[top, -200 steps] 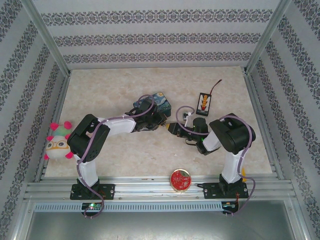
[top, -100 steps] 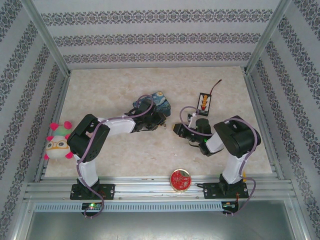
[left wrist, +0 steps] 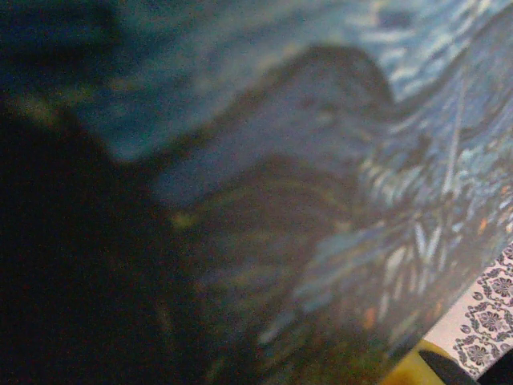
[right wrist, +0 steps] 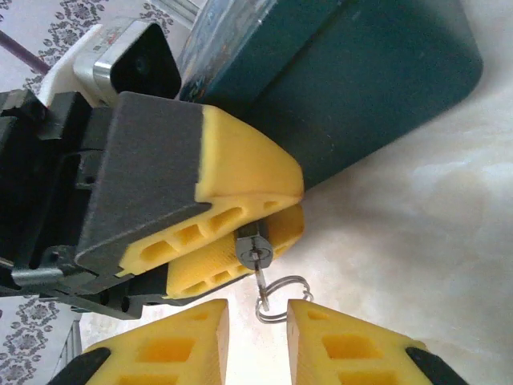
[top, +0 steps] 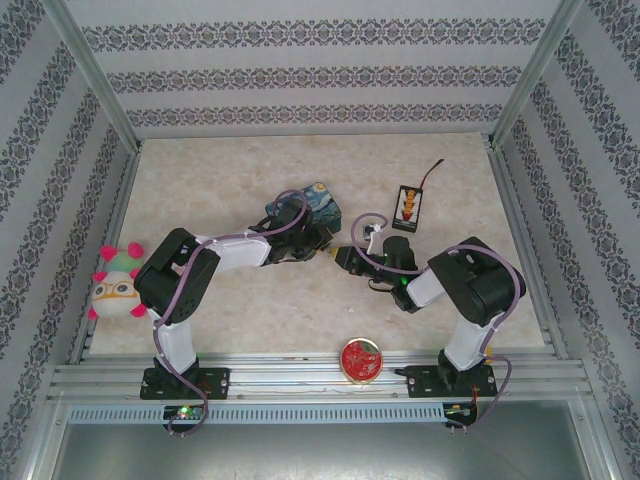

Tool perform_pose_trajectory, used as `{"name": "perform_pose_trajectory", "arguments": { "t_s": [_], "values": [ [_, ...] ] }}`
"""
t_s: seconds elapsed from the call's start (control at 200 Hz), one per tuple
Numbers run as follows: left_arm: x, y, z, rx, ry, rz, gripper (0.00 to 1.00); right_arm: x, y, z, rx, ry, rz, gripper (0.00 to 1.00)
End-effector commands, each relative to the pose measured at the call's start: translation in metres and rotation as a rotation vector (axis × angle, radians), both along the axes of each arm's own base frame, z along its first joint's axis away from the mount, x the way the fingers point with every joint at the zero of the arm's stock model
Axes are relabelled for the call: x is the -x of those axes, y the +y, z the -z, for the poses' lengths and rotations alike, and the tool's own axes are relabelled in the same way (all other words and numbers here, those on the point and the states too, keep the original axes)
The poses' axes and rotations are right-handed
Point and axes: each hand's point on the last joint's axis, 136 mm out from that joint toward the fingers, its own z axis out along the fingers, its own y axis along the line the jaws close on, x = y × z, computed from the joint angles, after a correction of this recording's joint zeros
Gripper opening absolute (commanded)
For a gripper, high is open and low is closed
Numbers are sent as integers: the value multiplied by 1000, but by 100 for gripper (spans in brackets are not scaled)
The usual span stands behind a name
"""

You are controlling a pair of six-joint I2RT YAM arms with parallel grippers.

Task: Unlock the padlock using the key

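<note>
My left gripper [right wrist: 292, 210] is shut on the padlock [right wrist: 255, 247], a small grey body pinched between its yellow fingers [right wrist: 240, 192], keyhole end facing out. The key [right wrist: 261, 279] sticks out of the keyhole, and its wire ring [right wrist: 282, 298] hangs below. My right gripper [right wrist: 258, 321] is open just under it. The key blade sits in the gap, and the ring touches the right-hand finger [right wrist: 337, 337]. From above, the left gripper [top: 322, 250] and right gripper [top: 342, 256] meet tip to tip at mid-table. The shackle is hidden.
A starry-night tin [top: 312, 205] lies right behind the left gripper, and its blurred side [left wrist: 321, 160] looms close to the left wrist camera. A black remote [top: 408, 203] lies at back right, a red round lid [top: 360, 358] at the front edge, a plush toy [top: 115, 283] far left.
The right gripper drew back a little to the right, then came back to the left gripper's tips. Its elbow swung out to the right. The left arm stayed put.
</note>
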Motion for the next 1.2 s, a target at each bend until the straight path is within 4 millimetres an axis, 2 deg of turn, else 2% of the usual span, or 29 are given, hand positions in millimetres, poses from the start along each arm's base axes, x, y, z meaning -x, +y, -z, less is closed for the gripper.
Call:
{"name": "perform_pose_trajectory", "arguments": {
  "t_s": [0.0,0.395,0.715,1.089,1.194],
  "values": [
    [10,4,17,28,97,-23,0,-5,4,-10,4,-40,-1,27],
    [9,2,17,39,97,-22,0,-12,15,-7,1,-30,-24,26],
    [9,1,16,45,96,-25,0,-8,9,9,28,2,6,25],
    [8,0,16,52,95,-23,0,-11,17,7,5,5,-4,6],
    [7,-2,13,70,78,-14,8,-16,21,5,-21,7,1,0]
  ]
}}
